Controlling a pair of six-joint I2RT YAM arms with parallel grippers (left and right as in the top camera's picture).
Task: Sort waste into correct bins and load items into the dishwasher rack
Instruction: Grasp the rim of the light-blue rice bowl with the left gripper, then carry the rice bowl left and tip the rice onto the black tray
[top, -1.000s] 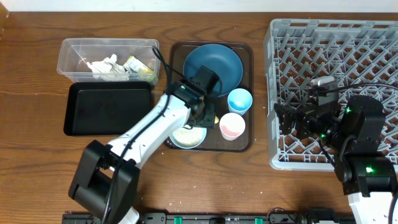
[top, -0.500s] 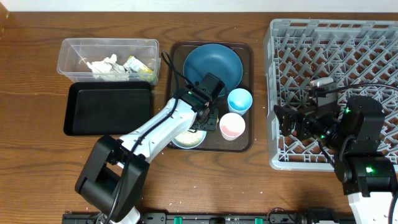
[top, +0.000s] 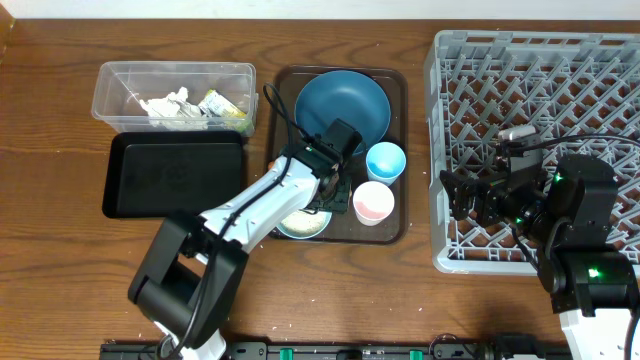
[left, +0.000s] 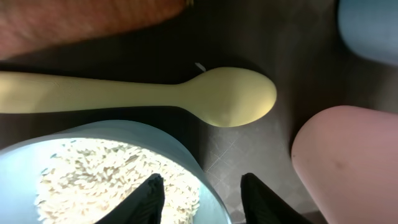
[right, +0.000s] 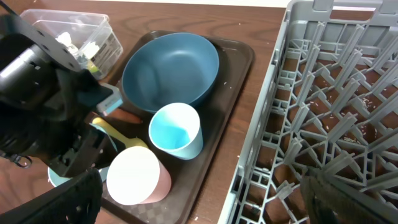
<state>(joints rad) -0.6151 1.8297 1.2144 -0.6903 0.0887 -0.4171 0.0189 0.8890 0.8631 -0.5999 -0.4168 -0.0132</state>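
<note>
Brown tray (top: 396, 92) bears the bowl (left: 115, 128), left tool (left: 202, 186) apparently straddling its rim.

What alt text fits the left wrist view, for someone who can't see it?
Close-up from above: open jaws straddle the rim of a bowl of rice on a dark tray. A yellow spoon lies just beyond the bowl, with a carrot past it, a pink cup at right and a blue cup top right.

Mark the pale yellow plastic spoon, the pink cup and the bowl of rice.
pale yellow plastic spoon (left: 233, 96), left wrist view, head
pink cup (left: 348, 162), left wrist view, side
pale blue bowl of rice (left: 177, 142), left wrist view, rim
</note>
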